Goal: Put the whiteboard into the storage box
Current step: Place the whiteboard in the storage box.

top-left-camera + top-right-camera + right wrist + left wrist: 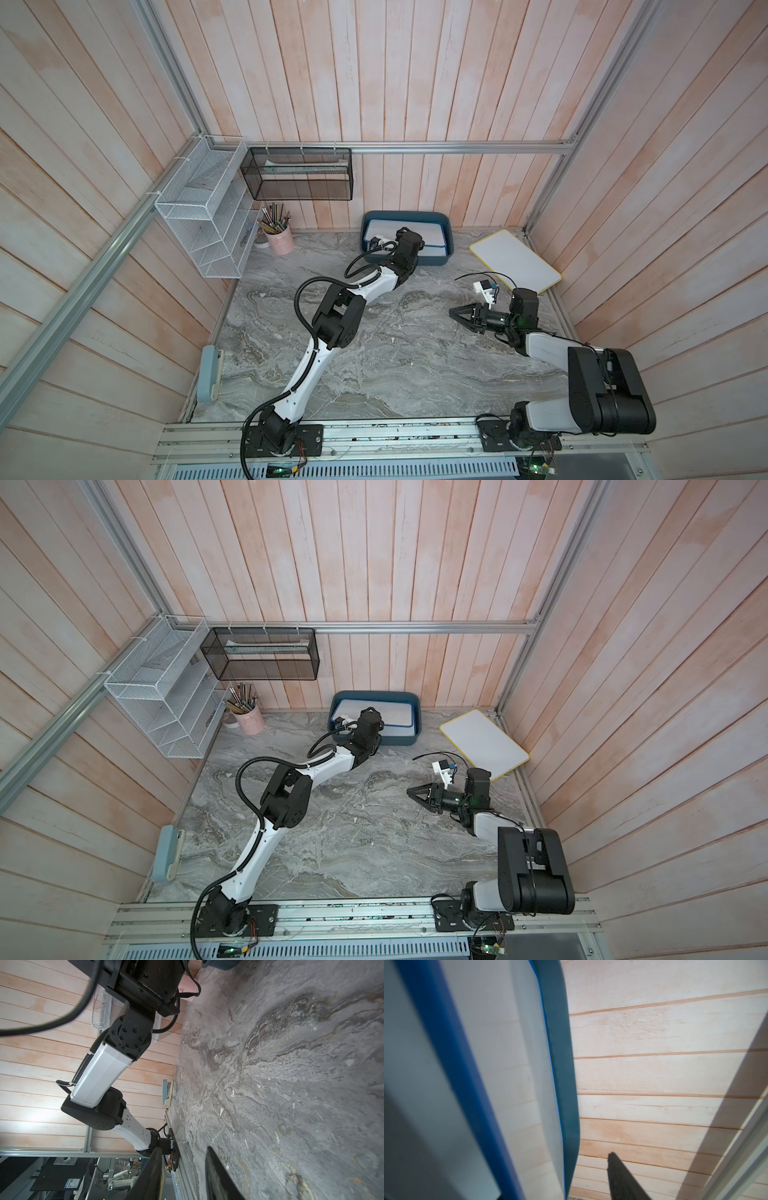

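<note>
Pale pink plank walls (415,83) close in a grey marbled table (395,357). At the left of the frame a white wire shelf basket (199,216) hangs on the side wall and a black mesh rack (299,172) on the back wall. Below them a pink cup of pencils (279,241) stands on the table, and a pale blue item (209,374) lies at the table's left edge.

The storage box (428,259) sits at the back, just above the frame's middle, with a blue-framed whiteboard (432,237) lying inside it. A yellow-framed whiteboard (515,261) lies on the table at the right, apart from the box.

In both top views the left arm reaches over the box's left part, and its wrist hides most of the left hand (406,235). In the left wrist view the one visible finger (620,1176) stands free, clear of board and box wall: the hand is spread and grips nothing. The right hand (458,317) hovers over the table at middle right, narrowly parted and empty.
</note>
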`<state>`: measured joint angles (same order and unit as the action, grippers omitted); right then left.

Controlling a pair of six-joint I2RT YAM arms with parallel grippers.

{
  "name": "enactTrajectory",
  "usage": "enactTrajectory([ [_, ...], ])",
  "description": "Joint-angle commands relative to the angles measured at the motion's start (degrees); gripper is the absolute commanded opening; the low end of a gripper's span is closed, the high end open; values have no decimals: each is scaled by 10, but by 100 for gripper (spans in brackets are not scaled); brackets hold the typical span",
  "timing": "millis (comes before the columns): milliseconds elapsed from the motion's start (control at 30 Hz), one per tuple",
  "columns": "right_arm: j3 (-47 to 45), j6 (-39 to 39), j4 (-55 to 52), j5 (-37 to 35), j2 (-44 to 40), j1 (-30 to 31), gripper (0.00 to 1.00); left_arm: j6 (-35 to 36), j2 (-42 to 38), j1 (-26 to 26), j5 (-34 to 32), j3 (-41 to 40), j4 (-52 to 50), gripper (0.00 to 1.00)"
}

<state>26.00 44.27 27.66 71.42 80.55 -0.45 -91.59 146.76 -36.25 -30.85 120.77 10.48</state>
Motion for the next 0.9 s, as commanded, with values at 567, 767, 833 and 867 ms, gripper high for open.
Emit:
enactTrajectory([
  [567,44,-48,-89,-70,-13,1,36,128,-238,-8,-7,-335,202,100],
  [767,51,-52,-106,-73,-16,2,36,135,-195,9,49,-263,165,100],
  [833,52,-57,-116,-77,-21,2,36,147,-186,5,62,-237,159,100],
  [867,53,-60,-123,-80,-24,2,36,157,-184,0,58,-227,153,100],
])
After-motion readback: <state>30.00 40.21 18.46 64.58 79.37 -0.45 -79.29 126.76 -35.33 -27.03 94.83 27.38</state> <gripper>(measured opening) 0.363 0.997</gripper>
